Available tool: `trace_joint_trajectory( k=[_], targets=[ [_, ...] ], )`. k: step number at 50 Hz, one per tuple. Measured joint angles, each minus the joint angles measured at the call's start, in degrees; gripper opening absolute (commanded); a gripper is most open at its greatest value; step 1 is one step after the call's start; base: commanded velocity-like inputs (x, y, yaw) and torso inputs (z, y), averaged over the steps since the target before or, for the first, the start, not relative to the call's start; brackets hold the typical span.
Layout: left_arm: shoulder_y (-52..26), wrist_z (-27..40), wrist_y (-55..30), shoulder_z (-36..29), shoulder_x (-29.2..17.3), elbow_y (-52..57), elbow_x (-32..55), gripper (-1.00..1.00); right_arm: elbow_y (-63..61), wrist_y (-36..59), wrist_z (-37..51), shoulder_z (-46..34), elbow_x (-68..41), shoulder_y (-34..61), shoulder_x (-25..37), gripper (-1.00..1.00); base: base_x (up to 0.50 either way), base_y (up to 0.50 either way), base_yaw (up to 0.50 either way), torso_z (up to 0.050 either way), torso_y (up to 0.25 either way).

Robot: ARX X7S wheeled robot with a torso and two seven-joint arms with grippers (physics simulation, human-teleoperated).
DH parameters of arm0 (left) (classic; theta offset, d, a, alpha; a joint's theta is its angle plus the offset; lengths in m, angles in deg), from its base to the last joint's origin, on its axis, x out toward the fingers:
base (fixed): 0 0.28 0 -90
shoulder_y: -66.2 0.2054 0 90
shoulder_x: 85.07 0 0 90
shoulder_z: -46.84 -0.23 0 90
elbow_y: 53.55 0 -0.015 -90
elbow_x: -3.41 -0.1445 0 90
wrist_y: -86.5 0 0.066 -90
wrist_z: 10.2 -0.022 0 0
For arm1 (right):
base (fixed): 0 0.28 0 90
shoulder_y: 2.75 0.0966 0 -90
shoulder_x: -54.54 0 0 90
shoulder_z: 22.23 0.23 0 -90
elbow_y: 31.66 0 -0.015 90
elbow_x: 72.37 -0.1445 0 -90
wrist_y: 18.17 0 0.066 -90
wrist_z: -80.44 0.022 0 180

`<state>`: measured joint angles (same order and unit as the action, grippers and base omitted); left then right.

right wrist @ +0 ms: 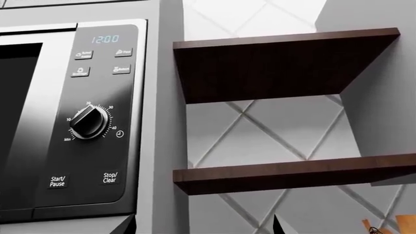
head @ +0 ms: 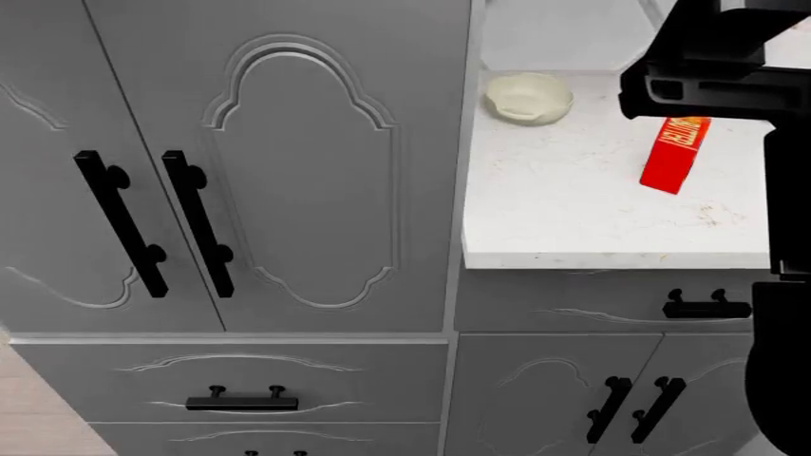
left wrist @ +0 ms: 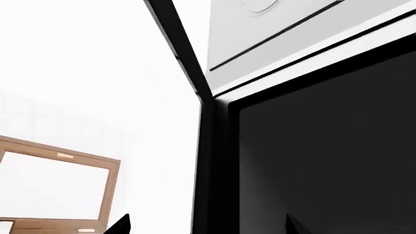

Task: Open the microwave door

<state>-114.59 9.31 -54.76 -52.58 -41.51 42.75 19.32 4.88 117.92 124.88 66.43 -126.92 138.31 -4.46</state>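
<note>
Grey cabinet doors (head: 254, 161) carry black bar handles (head: 121, 223). Right of them, a white speckled countertop (head: 571, 209) holds a pale cream bowl (head: 529, 97) and a red box (head: 673, 157). The microwave (right wrist: 91, 122) panel is dark grey with white lettering; beside it, dark brown shelves (right wrist: 286, 63) cross white diamond tiles (right wrist: 260, 131).

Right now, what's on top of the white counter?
On the counter sit a pale bowl and a red box. The robot's arm covers the box's upper end and the counter's far right.
</note>
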Motion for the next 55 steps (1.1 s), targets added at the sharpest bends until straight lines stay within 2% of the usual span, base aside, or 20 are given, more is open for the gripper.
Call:
trace_joint_trajectory(
  k=[13,55],
  targets=[
    [-2.65,-2.16,-0.33,-2.24,-4.27,-4.54,-2.43,1.00,0.05,0.27,0.65,-0.73,-0.51,0.99,-0.01,1.00,0.00,0.00,0.00,0.000,0.000],
    [-15.58,-8.30,3.00,-12.49,-12.36,-23.17,-13.64,1.00,0.51,1.61,2.99,-3.07,-2.55,4.90,-0.09,1.00,0.00,0.00,0.00,0.000,0.000]
  ],
)
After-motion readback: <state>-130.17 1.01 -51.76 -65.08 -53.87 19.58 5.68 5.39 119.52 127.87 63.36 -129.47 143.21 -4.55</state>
